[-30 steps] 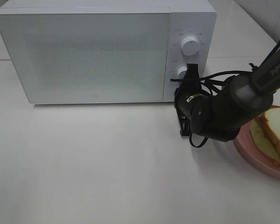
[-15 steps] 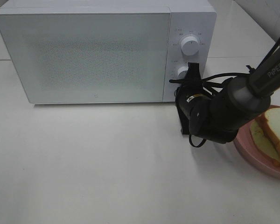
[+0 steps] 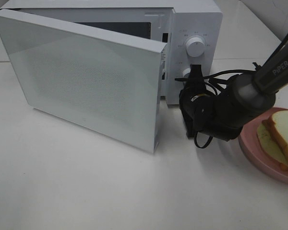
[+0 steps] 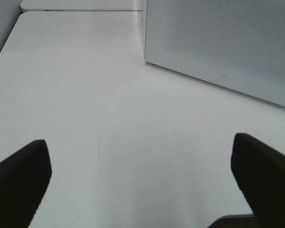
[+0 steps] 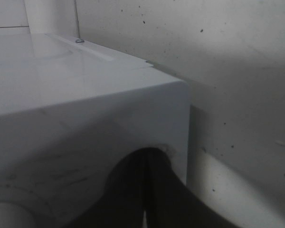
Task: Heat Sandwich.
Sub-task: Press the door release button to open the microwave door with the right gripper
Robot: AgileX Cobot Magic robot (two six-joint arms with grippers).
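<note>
- The sandwich (image 3: 283,136) lies on a pink plate (image 3: 252,143) at the right edge of the table (image 3: 86,191), well apart from the microwave (image 3: 197,24). The frame cuts part of it off.
- The door (image 3: 86,81) stands only partly open, hinged on the left, so the cavity is not reachable yet.
- The right gripper (image 3: 197,76) has its jaws pressed together on nothing, tips against the control panel just below the lower knob (image 3: 186,73). Its arm hangs between the microwave and the plate.
- The left gripper (image 4: 142,175) has its fingers (image 4: 19,180) spread wide over bare table near the door, holding nothing.
- We judge the sandwich light but soft. The bread would dent under a pinch, and the loose layers of lettuce and filling could slide apart if it is tilted or squeezed.
- We would rather take the plate, which looks stiff, by its near rim and keep it level. Its glazed edge may be slippery, so the grip should be deep and firm.
- Gripping the bread itself would call for a wide, gentle hold across both slices at the crust.
</note>
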